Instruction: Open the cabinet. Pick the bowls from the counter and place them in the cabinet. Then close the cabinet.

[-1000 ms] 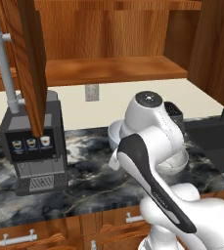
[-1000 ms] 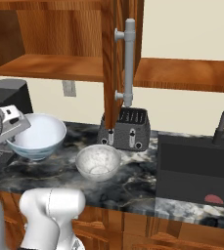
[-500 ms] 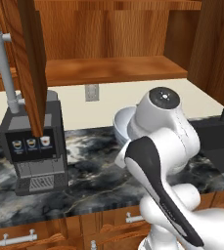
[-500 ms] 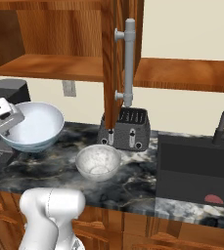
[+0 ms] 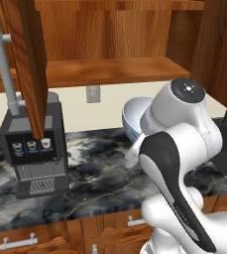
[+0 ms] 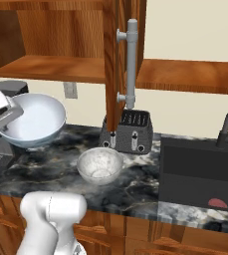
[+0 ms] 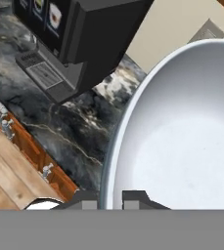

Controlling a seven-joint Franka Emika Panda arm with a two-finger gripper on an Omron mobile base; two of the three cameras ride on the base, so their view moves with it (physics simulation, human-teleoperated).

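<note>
My gripper (image 6: 12,117) is shut on the rim of the white bowl with the blue outside (image 6: 35,119) and holds it in the air over the left of the counter (image 6: 60,172), below the cabinet shelf (image 6: 51,67). In the hand view the rim of this bowl (image 7: 182,136) sits between the fingertips (image 7: 135,197). From the left base the bowl (image 5: 134,116) peeks out behind my arm. The speckled bowl (image 6: 99,165) stands on the counter in front of the toaster. The cabinet is open, its door (image 6: 114,64) edge-on with a grey handle (image 6: 131,64).
A black coffee machine (image 5: 33,149) stands on the counter's left, under the other open door (image 5: 30,64). A toaster (image 6: 130,132) sits behind the speckled bowl and a dark sink (image 6: 200,169) lies to the right. Drawers (image 7: 15,146) run below the counter edge.
The gripper has lifted the white and blue bowl higher above the counter, toward the shelf. The speckled bowl and the cabinet doors have not moved.
</note>
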